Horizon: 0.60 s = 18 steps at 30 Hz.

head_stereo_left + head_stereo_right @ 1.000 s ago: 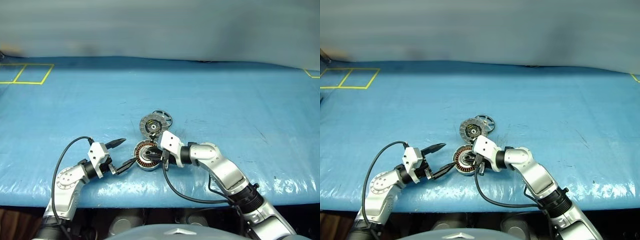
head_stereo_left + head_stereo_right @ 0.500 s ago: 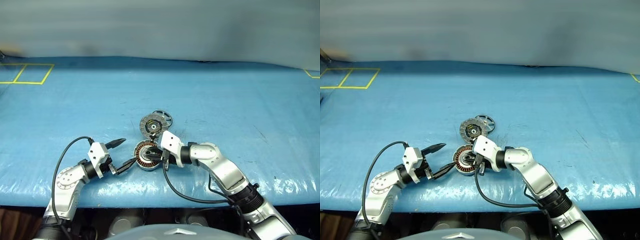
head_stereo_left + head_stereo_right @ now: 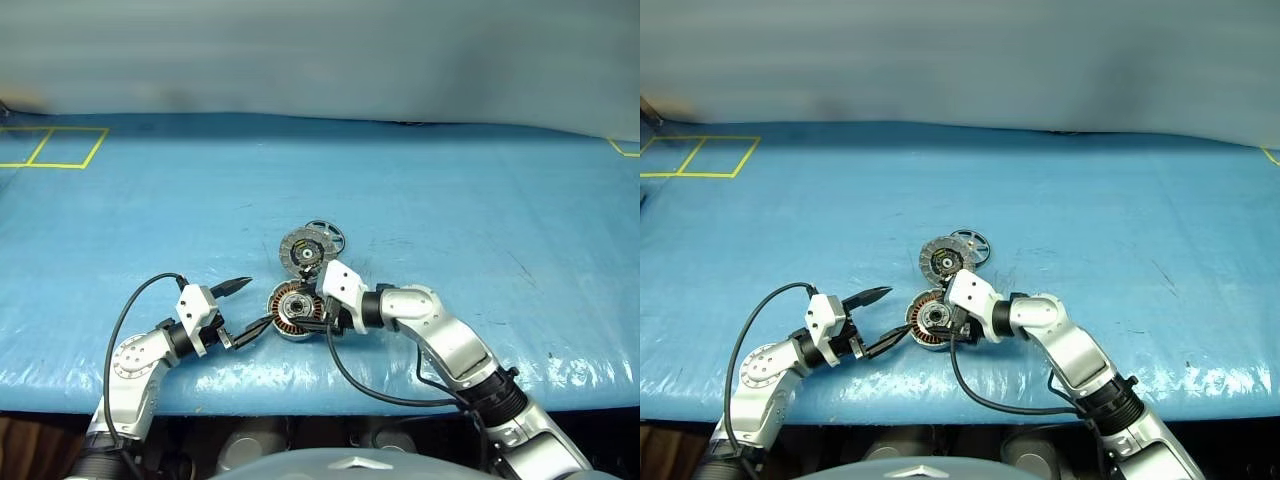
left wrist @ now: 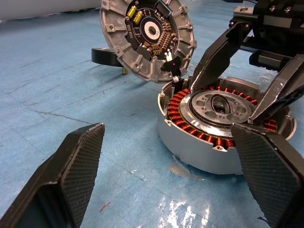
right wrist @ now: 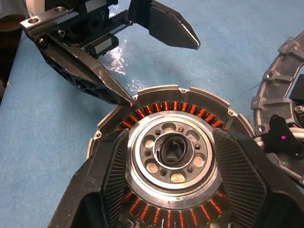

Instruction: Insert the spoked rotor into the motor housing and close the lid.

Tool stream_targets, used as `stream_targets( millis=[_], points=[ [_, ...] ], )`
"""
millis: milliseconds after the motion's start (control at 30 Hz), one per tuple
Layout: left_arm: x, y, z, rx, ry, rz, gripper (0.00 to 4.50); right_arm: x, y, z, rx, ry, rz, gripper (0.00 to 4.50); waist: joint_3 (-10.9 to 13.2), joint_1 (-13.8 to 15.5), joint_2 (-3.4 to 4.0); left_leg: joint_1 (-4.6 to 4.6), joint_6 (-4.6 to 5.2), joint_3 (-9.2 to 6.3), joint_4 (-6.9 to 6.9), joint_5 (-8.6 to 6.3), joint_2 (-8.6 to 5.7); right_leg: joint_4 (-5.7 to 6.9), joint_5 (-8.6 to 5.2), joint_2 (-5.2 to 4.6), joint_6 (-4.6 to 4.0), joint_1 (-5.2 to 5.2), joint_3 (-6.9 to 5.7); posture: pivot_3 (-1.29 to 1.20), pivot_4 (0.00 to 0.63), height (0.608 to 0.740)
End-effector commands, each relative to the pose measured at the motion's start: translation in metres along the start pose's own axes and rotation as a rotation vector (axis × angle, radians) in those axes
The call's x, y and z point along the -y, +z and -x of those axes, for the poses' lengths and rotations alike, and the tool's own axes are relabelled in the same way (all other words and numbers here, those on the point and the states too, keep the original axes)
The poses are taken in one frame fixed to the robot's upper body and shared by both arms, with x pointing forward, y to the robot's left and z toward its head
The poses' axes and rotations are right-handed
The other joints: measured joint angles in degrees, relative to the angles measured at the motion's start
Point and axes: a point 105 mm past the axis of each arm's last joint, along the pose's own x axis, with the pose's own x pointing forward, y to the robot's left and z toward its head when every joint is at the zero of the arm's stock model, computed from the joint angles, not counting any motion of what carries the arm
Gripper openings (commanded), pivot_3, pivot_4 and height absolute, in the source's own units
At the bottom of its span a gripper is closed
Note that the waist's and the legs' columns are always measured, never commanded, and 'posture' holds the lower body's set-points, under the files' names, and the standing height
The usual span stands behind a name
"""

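Round shallow silver motor housing [image 3: 293, 311] with its ring of copper windings, sitting on the blue tarp-covered table [image 3: 480, 200] near the front edge, between the two arms. Joined at its far edge, the round silver-grey lid [image 3: 303, 249], tipped up and open, inner face toward the camera. Just behind the lid, touching or nearly so, the small dark-rimmed spoked rotor [image 3: 329, 235], lying flat on the tarp, not in the housing. Over the housing from the right, the right gripper [image 5: 173, 166], black fingers [image 5: 240, 173] spread either side of the silver hub, gripping nothing. At the housing's left rim, the left gripper [image 3: 247, 307], jaws wide and empty, one finger [image 3: 253, 333] tip at or touching the rim, the other well clear behind. Yellow tape lines [image 3: 50, 148] at the far left corner of the table. In the left wrist view, the lid's inner face shown as a circuit board with small components; in the right wrist view, the hub's ring of holes and dark centre bore.
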Motion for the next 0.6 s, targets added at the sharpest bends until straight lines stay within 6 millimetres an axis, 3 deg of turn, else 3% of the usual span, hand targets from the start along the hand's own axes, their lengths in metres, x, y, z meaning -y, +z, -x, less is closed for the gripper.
stream_targets(
  millis=[33,67,167,400,600],
  points=[
    [-0.0012,-0.0001,-0.0001,-0.003,0.007,-0.010,4.50,0.0020,0.0148,0.0030,0.072,-0.010,-0.008,2.94,0.00,0.00,0.00,0.00,0.00,0.00,0.00,0.00,0.00,0.00,0.00,0.00,0.00,0.00,0.00,0.00,0.150,0.740],
    [-0.0011,-0.0002,-0.0002,-0.003,0.006,-0.009,4.50,0.0026,0.0153,0.0031,0.075,-0.013,-0.011,2.94,0.00,0.00,0.00,0.00,0.00,0.00,0.00,0.00,0.00,0.00,0.00,0.00,0.00,0.00,0.00,0.00,0.150,0.740],
    [-0.0007,-0.0006,-0.0007,-0.003,0.005,-0.007,4.50,0.0047,0.0150,0.0034,0.072,-0.023,-0.011,2.37,0.00,0.00,0.00,0.00,0.00,0.00,0.00,0.00,0.00,0.00,0.00,0.00,0.00,0.00,0.00,0.00,0.150,0.740],
    [-0.0010,-0.0007,-0.0010,-0.004,0.008,-0.007,4.50,0.0069,0.0089,0.0027,0.040,-0.038,-0.004,0.09,0.00,0.01,0.00,0.00,0.00,0.00,0.00,0.00,0.00,0.00,0.00,0.00,0.00,0.00,0.00,0.00,0.150,0.740],
    [-0.0013,-0.0008,-0.0004,-0.006,0.011,-0.008,4.50,0.0056,0.0102,0.0015,0.040,-0.031,-0.002,0.04,0.00,0.01,0.00,0.00,0.00,0.00,0.00,0.00,0.00,0.00,0.00,0.00,0.00,0.00,0.00,0.00,0.150,0.740]
  ],
)
